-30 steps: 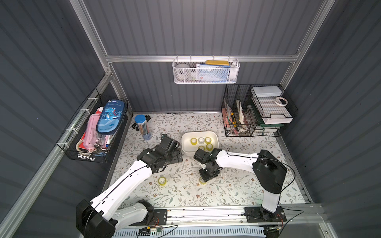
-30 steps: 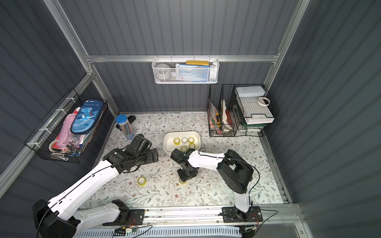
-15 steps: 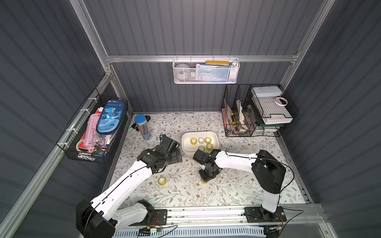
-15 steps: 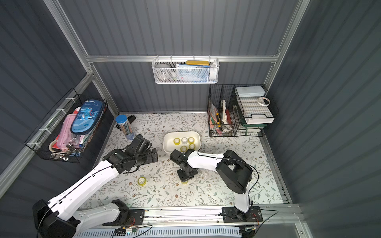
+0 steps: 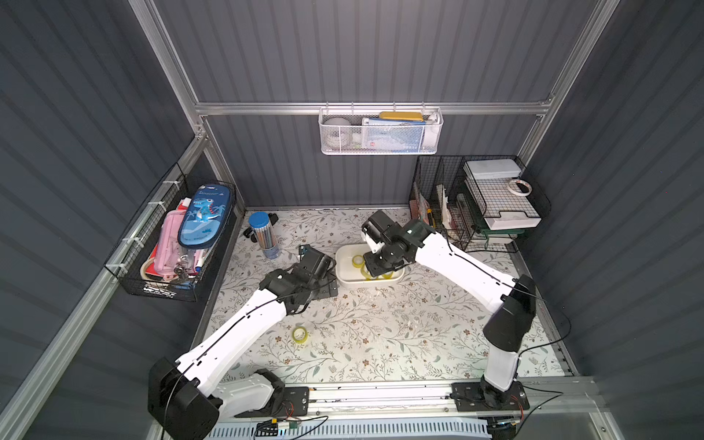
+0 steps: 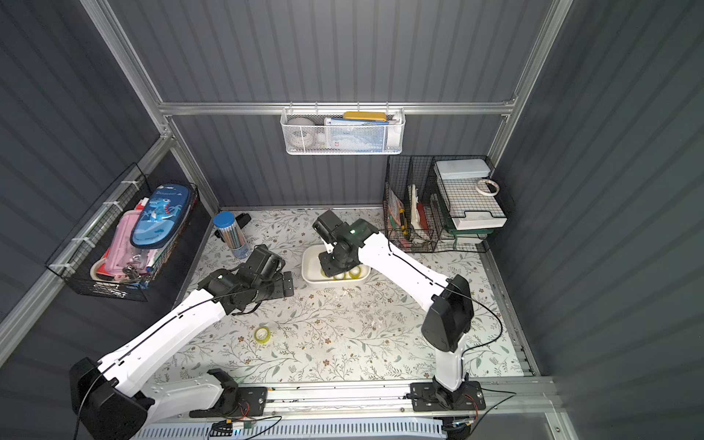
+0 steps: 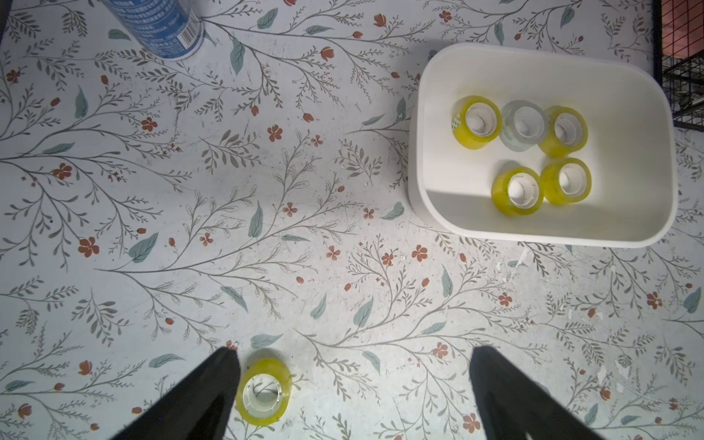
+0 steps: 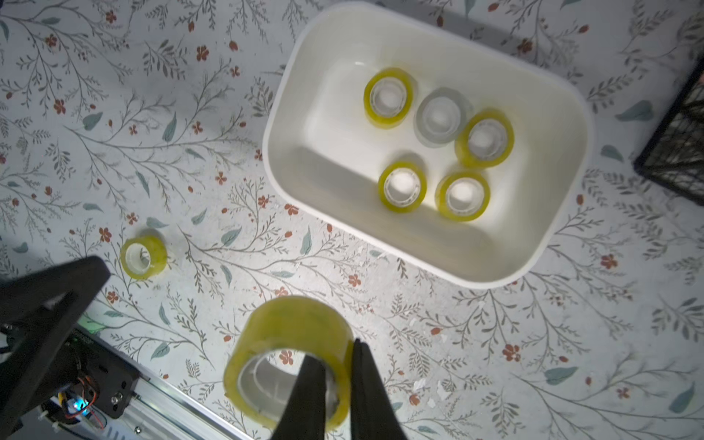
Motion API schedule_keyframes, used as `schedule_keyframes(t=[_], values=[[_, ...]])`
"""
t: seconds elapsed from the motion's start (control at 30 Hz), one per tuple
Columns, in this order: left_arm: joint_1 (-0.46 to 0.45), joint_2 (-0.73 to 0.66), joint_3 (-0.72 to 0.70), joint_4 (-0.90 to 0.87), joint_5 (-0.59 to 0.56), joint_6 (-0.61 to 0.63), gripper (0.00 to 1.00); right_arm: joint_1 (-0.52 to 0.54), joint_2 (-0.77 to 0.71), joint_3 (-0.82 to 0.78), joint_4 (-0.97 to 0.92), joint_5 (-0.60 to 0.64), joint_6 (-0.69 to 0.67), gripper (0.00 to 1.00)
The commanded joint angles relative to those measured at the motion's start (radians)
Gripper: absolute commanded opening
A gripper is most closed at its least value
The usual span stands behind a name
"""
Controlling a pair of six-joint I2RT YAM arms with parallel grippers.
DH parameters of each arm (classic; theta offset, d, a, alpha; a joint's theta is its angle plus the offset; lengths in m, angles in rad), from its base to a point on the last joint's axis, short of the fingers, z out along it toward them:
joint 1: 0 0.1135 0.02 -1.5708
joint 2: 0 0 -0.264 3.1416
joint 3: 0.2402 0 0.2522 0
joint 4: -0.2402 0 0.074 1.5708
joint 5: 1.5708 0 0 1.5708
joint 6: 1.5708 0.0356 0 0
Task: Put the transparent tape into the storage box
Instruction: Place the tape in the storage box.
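Yellow-tinted clear tape roll (image 8: pixel 289 343): we are pinching its wall in our right gripper (image 8: pixel 337 352) above the white rounded plastic tub (image 5: pixel 356 284) for release; our left gripper (image 7: pixel 354 352) is gaping above the loose yellow roll (image 5: pixel 300 334), 7 o'clock of the tub.

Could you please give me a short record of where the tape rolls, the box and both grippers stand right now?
storage box: white, on the table, holds five rolls
boxed rolls: four yellow, one colourless, cores up
held roll: yellow, lifted, wall pinched by right gripper
loose roll: yellow, lying on the table, untouched
left gripper: open, empty
remaining: two rolls to box
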Motion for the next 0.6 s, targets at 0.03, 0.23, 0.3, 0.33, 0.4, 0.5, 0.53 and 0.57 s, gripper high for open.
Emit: schedule_keyframes(t=[0.03,0.23,0.3,0.33,0.4,0.5,0.53,0.57], values=[[0.005,0.053,0.079,-0.038,-0.027,0.055,0.99,-0.022,0.169,0.128,-0.069,-0.011,-0.061,0.00],[0.017,0.062,0.085,-0.060,-0.008,0.014,0.99,-0.036,0.318,0.222,-0.008,-0.026,-0.094,0.00],[0.021,0.047,0.075,-0.064,-0.007,-0.005,0.99,-0.042,0.342,0.221,0.019,-0.029,-0.100,0.00],[0.022,0.039,0.072,-0.066,-0.008,-0.013,0.99,-0.047,0.352,0.221,0.028,-0.033,-0.102,0.00],[0.025,0.032,0.071,-0.075,-0.015,-0.022,0.99,-0.052,0.368,0.212,0.048,-0.039,-0.108,0.00],[0.025,0.035,0.075,-0.073,-0.023,-0.018,0.99,-0.055,0.381,0.179,0.094,-0.041,-0.119,0.00],[0.027,0.040,0.079,-0.068,-0.026,-0.015,0.99,-0.054,0.388,0.175,0.100,-0.043,-0.122,0.00],[0.028,0.043,0.081,-0.065,-0.029,-0.012,0.99,-0.053,0.395,0.173,0.104,-0.042,-0.121,0.00]])
